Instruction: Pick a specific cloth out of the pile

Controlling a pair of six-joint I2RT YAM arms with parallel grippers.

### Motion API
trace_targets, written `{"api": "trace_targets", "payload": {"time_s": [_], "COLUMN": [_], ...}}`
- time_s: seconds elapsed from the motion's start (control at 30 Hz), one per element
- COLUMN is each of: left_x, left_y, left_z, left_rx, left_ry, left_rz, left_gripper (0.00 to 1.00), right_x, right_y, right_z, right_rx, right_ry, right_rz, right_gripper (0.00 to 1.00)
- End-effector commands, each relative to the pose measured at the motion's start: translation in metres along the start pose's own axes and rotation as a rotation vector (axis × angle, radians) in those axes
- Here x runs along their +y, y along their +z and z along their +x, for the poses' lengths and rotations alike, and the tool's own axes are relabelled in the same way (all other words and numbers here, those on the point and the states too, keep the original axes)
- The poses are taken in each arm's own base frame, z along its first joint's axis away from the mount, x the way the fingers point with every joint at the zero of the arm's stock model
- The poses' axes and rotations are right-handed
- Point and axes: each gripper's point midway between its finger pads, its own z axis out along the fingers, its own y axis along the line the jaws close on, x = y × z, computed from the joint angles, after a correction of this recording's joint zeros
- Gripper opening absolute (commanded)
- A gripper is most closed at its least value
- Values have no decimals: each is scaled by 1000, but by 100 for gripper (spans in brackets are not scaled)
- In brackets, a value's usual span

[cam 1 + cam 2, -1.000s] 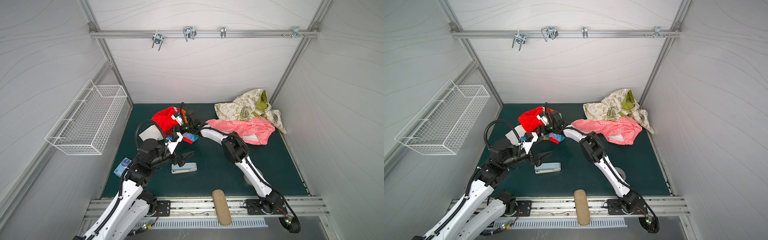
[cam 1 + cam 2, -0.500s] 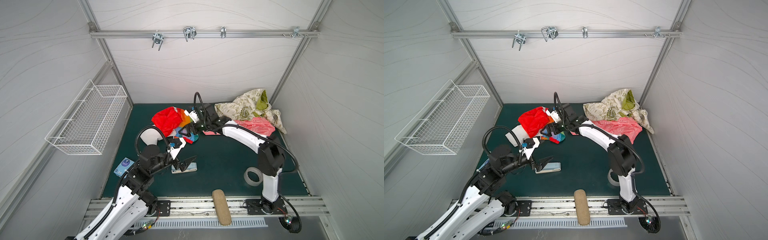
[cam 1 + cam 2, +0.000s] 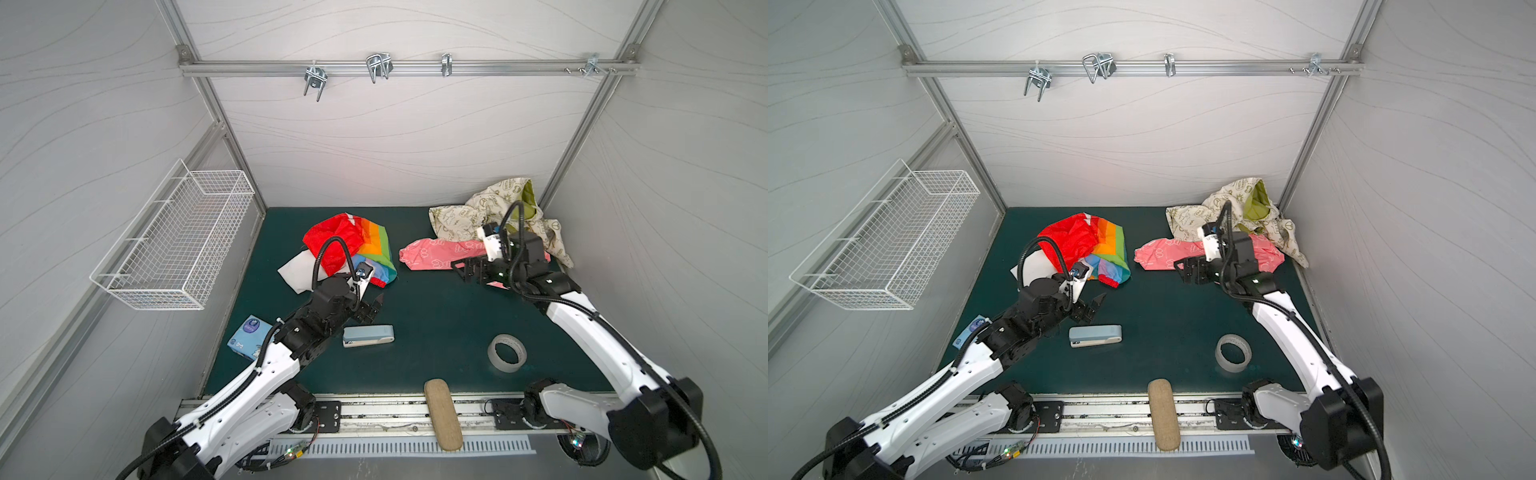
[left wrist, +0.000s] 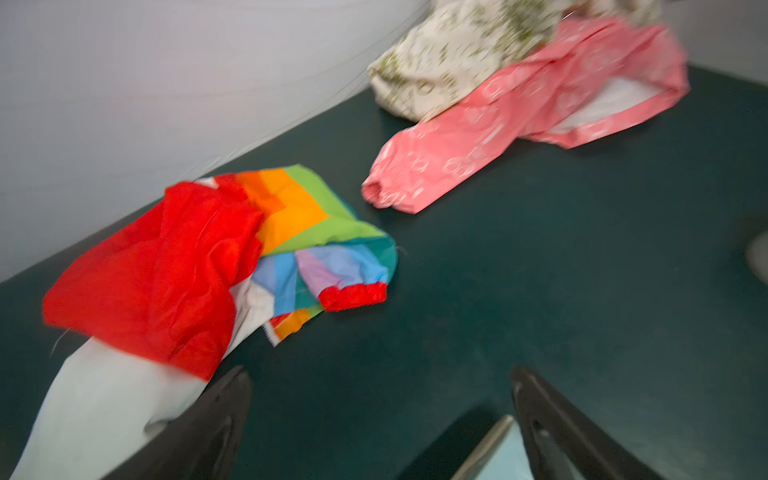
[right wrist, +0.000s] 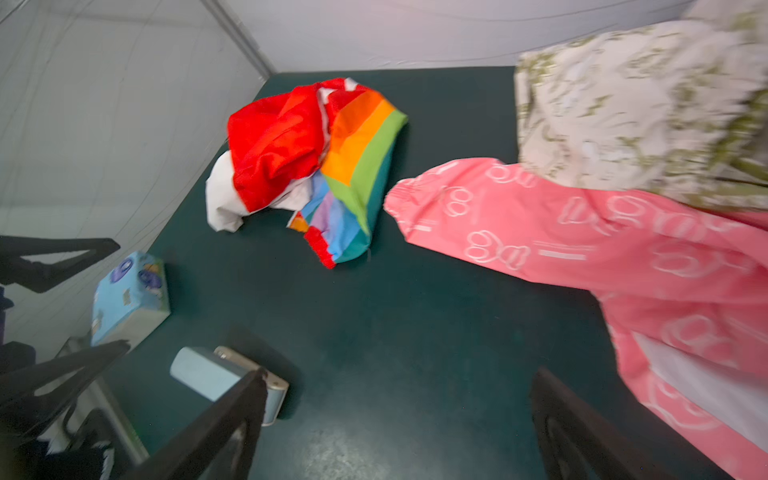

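Note:
The cloth (image 3: 345,249) (image 3: 1077,241), red-orange with a white panel and rainbow stripes, lies crumpled alone at the back left of the green mat (image 3: 432,316). It also shows in both wrist views (image 4: 174,270) (image 5: 291,149). The pile (image 3: 494,212) (image 3: 1229,208) sits in the back right corner, a cream cloth with green print (image 5: 623,95) over a pink cloth (image 3: 436,253) (image 4: 498,129). My left gripper (image 3: 372,311) (image 3: 1094,308) (image 4: 380,382) stands open and empty in front of the cloth. My right gripper (image 3: 463,271) (image 3: 1185,270) (image 5: 399,382) is open and empty at the pink cloth's near edge.
A pale blue stapler (image 3: 368,335) lies just before the left gripper. A tape roll (image 3: 507,352) lies front right, a blue tissue pack (image 3: 248,336) front left, a tan brush (image 3: 442,415) on the front rail. A white wire basket (image 3: 178,245) hangs on the left wall.
The right arm has swung from the rainbow cloth back to the right, ending by the pink cloth. The cloth has settled on the mat. The left gripper has barely moved.

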Motion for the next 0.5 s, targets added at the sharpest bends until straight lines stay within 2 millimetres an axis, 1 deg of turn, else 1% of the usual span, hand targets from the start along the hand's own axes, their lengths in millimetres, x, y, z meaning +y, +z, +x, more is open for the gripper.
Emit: {"api": "trace_targets", "payload": {"time_s": [0.0,0.03,0.13,0.2,0.3,0.33,0.4,0.47], "left_x": [55,65,95,116,151,161,175,181], "left_y": [11,15,26,32,34,33,32,33], "left_z": [-13,-9,12,25,45,47,55,63], "left_rx": [-43,-47,-48,-67,-120,-156,-215,-217], "left_ry": [-162,-194,-255,-316,-432,-451,-475,-460], "left_rz": [-172,-190,-277,-312,-383,-401,-446,-481], "left_gripper": [99,99,99,99,99,99,99,99], "right_x": [-17,-20,-30,-44,-72,-79,-101,-118], "right_y": [-9,-9,-4,4,14,16,19,20], "right_z": [12,13,17,22,32,35,41,41], "right_rx": [9,8,3,1,-2,-11,-55,-118], "right_ry": [23,25,16,20,27,17,6,-15], "right_rz": [26,29,56,91,178,198,278,337], "right_gripper": [99,99,99,99,99,99,99,99]}}
